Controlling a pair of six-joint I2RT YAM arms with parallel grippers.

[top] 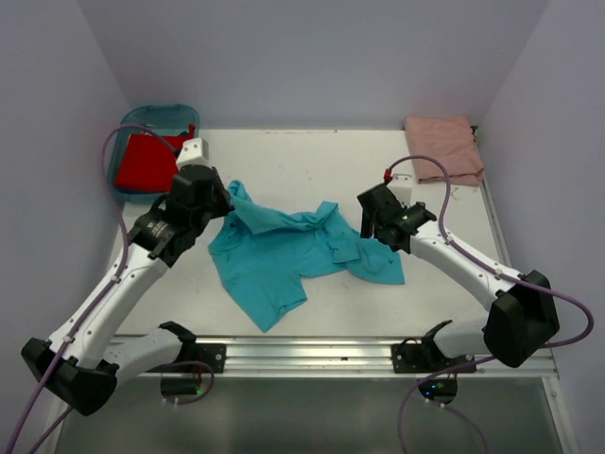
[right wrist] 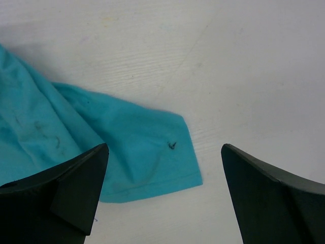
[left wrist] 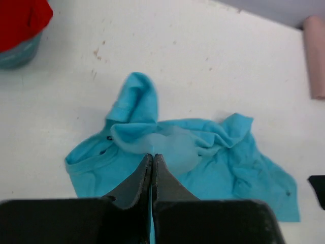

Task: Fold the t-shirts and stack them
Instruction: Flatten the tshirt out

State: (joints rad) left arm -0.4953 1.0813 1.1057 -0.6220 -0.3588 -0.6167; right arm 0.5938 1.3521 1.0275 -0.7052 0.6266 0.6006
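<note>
The turquoise t-shirt (top: 284, 251) lies crumpled in the middle of the table. My left gripper (top: 225, 203) is shut on its left edge; in the left wrist view a thin strip of turquoise cloth shows between the closed fingers (left wrist: 152, 157), with the shirt (left wrist: 223, 157) spread beyond them. My right gripper (top: 375, 230) is open and empty, just above the shirt's right corner (right wrist: 142, 147), which lies flat between its fingers (right wrist: 165, 147). The pale pink t-shirt (top: 442, 147) lies folded at the back right. The red t-shirt (top: 146, 163) sits in the tub.
The blue plastic tub (top: 156, 112) stands at the back left corner, close behind my left arm. Walls close the table at the back and sides. A metal rail (top: 302, 352) runs along the near edge.
</note>
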